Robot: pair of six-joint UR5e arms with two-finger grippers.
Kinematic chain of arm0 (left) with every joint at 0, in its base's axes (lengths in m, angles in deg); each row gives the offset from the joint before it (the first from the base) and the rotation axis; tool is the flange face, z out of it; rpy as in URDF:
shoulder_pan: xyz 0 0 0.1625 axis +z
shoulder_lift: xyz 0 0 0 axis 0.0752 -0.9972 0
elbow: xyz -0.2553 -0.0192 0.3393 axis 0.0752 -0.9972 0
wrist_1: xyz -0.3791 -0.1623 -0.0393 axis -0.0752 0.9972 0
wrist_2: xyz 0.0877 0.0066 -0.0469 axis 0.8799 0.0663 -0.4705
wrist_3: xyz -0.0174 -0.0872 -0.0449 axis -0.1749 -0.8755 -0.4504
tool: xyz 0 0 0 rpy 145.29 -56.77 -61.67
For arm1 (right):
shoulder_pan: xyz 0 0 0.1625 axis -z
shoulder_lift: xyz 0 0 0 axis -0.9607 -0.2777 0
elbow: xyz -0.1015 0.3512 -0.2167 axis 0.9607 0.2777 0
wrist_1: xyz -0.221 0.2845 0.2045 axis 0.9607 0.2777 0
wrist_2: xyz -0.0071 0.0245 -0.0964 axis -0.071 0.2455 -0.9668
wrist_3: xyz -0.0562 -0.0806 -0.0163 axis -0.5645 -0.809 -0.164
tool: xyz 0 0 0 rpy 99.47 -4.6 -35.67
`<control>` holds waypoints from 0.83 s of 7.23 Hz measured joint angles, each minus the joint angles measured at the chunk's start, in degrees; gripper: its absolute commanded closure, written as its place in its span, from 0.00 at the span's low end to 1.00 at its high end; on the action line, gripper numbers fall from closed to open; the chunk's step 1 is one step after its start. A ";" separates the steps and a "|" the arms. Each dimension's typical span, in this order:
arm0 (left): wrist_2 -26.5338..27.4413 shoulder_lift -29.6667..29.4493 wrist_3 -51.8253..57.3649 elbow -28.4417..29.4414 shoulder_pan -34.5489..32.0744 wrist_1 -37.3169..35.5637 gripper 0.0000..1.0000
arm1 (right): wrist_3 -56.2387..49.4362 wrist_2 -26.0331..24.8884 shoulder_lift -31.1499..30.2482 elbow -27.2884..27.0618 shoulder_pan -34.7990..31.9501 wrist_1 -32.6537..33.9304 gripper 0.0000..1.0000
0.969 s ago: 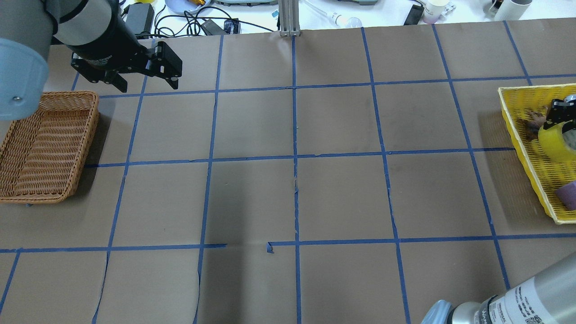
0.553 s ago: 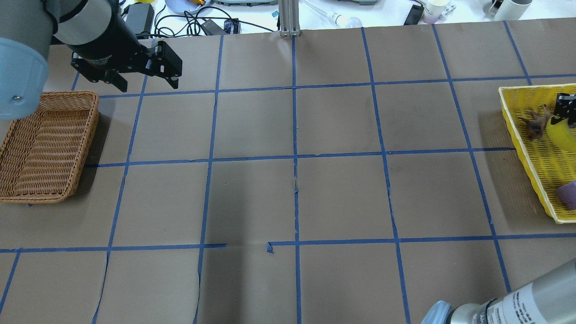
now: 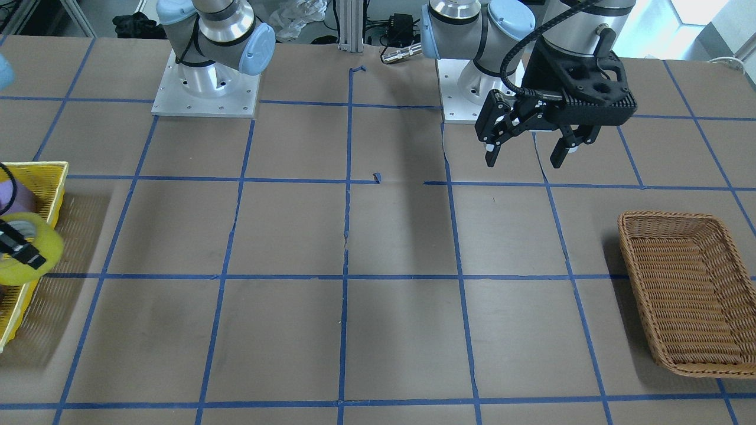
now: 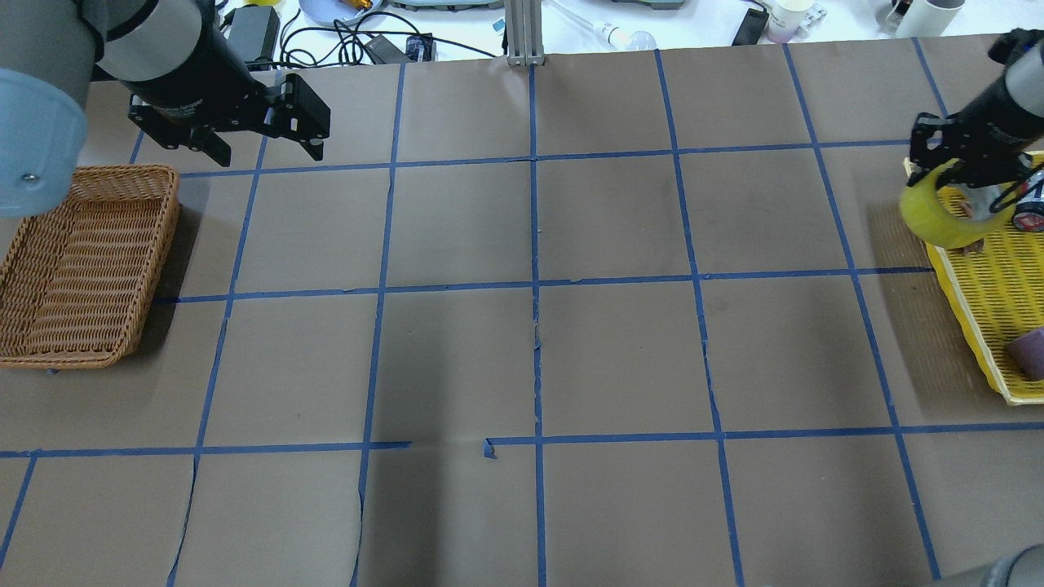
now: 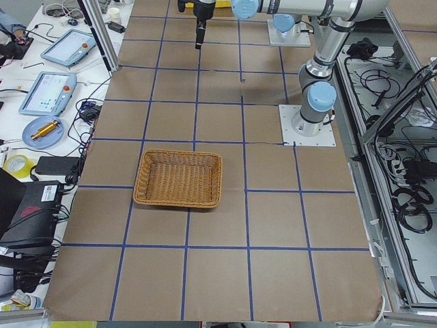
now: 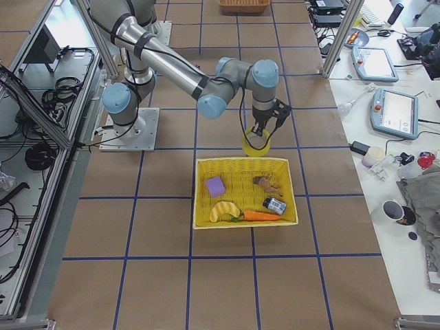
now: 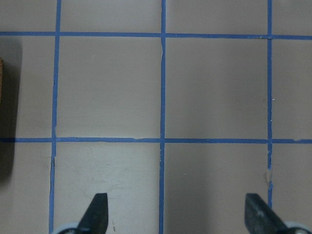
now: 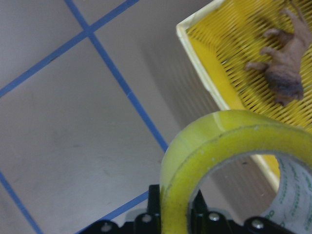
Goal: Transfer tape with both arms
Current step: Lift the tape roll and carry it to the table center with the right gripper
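The yellow tape roll [image 4: 936, 218] hangs in my right gripper [image 4: 953, 175], which is shut on the roll's wall. It is held in the air over the inner edge of the yellow tray [image 4: 966, 322]. The right wrist view shows the roll [image 8: 214, 146] close up, with the tray's corner [image 8: 204, 83] beneath it. In the front-facing view the tape [image 3: 35, 251] is at the far left edge. My left gripper [image 4: 267, 152] is open and empty, above the table beyond the wicker basket [image 4: 81, 269]. The left wrist view shows only bare paper between its fingertips [image 7: 95, 212].
The yellow tray [image 6: 240, 162] holds a purple block [image 6: 215, 185], a brown toy [image 6: 265, 183], a banana [image 6: 223, 210], a carrot [image 6: 260, 215] and a small can [image 6: 275, 205]. Blue tape lines grid the brown paper. Cables and devices lie past the far table edge.
My right gripper has lifted the tape out of the yellow tray and carried it toward the table's middle, to above the tray's inner edge. My left arm has not moved.
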 measured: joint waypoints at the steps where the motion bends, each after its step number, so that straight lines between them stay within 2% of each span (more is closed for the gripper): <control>1: 0.02 0.02 0.00 0.03 0.01 0.00 0.00 | 10.73 -0.23 -0.52 -0.09 -7.33 -0.68 1.00; 4: 0.07 0.06 0.00 -0.01 0.01 0.00 0.00 | 38.55 -0.28 1.38 -0.50 -28.04 0.07 1.00; 6: 0.01 0.12 0.00 -0.08 0.01 0.02 0.00 | 49.09 -0.49 4.93 -0.71 -37.37 2.62 1.00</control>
